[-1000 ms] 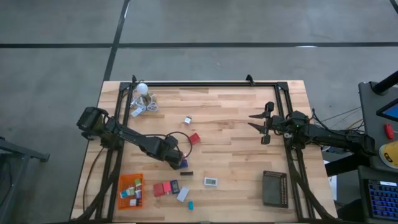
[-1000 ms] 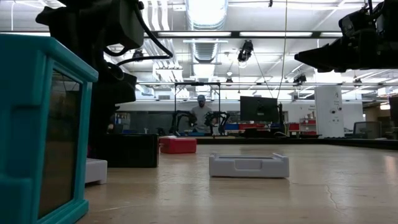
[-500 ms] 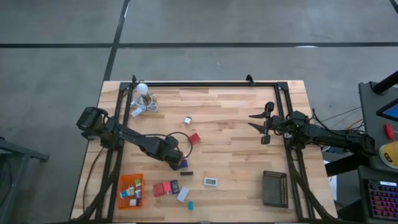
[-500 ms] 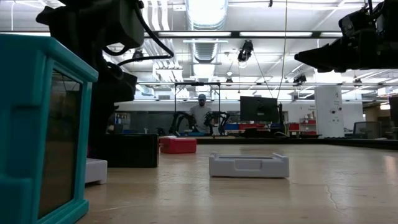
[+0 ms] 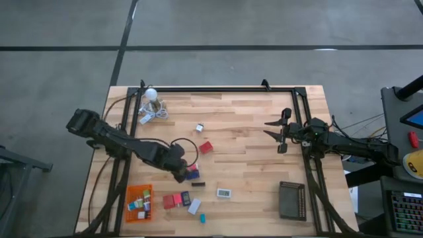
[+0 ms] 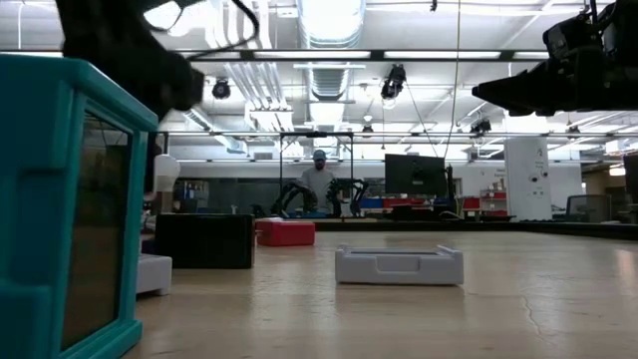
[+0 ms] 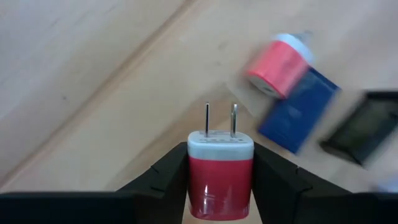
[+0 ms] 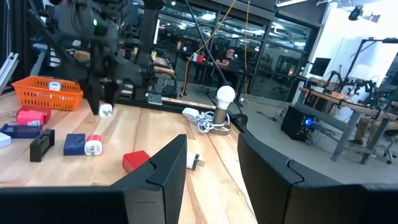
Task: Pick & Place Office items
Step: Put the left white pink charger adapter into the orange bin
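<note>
Left gripper [image 7: 221, 180] clamps a red plug [image 7: 220, 183] mid-frame in the high view. Orange tray [image 5: 129, 196], lower left, holds several items; about ten lie loose. Right gripper [image 5: 282, 131] waits empty, part-open.

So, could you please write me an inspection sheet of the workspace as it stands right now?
Surface: wooden table, bare just right of centre.
Job's things: small office items scattered near the front; some lie in the orange tray; black tray at front right.
Clutter: white bulb with coiled cord at the back left.
Grippers: left gripper shut on a red and white plug adapter, lifted; right gripper open, waiting at the right edge.
Cables: black loop by the left arm.
Surroundings: person at a distant workstation.
</note>
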`<state>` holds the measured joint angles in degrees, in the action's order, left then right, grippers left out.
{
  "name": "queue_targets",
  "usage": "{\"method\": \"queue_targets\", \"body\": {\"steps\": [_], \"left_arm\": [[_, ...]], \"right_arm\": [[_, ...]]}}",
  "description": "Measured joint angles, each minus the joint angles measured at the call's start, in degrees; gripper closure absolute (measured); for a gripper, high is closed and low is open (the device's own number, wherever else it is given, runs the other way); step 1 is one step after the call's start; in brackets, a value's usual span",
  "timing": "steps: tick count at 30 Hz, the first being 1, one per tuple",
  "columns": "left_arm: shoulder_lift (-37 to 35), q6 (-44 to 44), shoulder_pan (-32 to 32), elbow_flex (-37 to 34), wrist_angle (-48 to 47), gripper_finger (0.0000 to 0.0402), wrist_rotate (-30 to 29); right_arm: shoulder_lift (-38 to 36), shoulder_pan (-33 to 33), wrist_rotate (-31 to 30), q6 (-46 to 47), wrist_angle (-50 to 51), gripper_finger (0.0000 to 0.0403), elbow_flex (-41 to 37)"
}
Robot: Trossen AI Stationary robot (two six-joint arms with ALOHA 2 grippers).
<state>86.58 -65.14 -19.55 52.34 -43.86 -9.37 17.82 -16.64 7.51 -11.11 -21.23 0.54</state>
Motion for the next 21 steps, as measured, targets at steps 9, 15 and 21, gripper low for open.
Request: {"method": "queue_targets", "body": {"steps": [9, 15, 21], "left_arm": [[-10.4, -6.6, -9.0, 0.0, -2.8, 0.0253, -3.9], [-14.7, -17.3, -17.3, -0.1, -7.9, 0.0252, -8.8], [-14.9, -26.8, -24.9, -0.1, -11.2, 0.0252, -9.6]], "right_arm": [[0.0, 0.0, 0.0, 0.0, 0.0, 0.0264, 0.0], [0.0, 0.0, 0.0, 0.0, 0.0, 0.0264, 0.0], [0.0, 0.0, 0.0, 0.0, 0.0, 0.0264, 0.0]]}}
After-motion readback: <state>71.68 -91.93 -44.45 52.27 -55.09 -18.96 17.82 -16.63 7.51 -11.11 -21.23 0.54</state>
